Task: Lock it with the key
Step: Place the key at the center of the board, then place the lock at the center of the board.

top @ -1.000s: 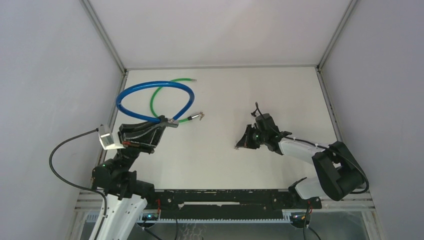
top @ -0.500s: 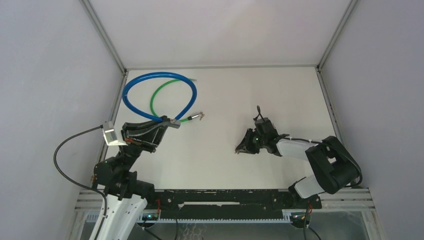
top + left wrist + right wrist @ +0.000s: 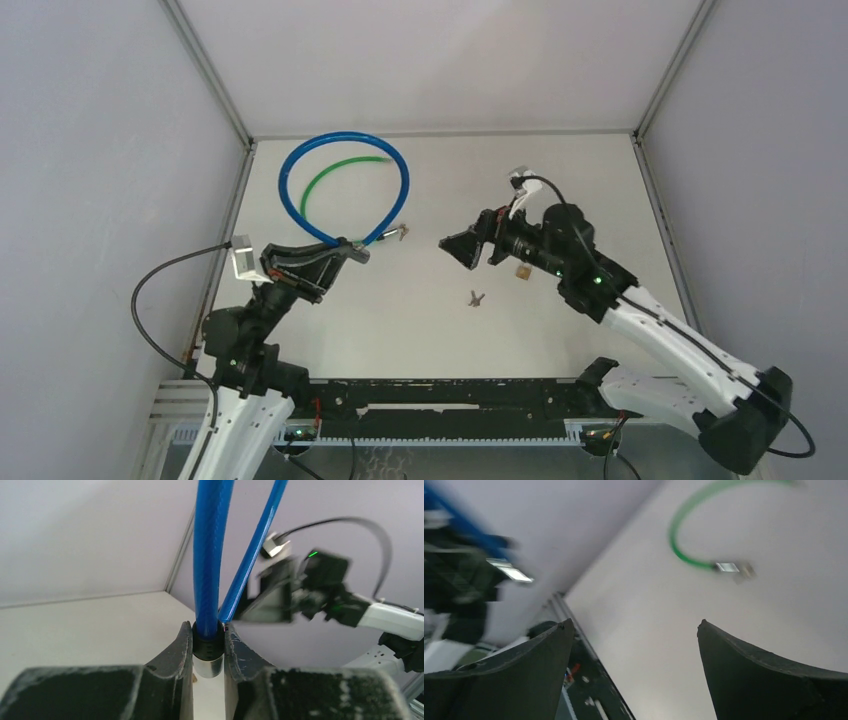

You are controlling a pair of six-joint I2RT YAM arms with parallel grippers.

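White table (image 3: 560,180), key (image 3: 476,298) apart from right fingers (image 3: 458,247)

The desk (image 3: 600,190) is white and flat, and it fills the middle of the top view. A thin green cable (image 3: 335,172) lies on it in the upper left part, bent in a round curve. Its shiny metal end (image 3: 398,232) rests on the desk left of the middle. A small grey key (image 3: 476,297) lies flat by itself near the middle, a bit lower down. A little brown block (image 3: 521,271) sits on the desk just up and to the right of the key, not touching it. A blue cable (image 3: 390,165) loops over the green one; I cannot tell if it touches the desk.
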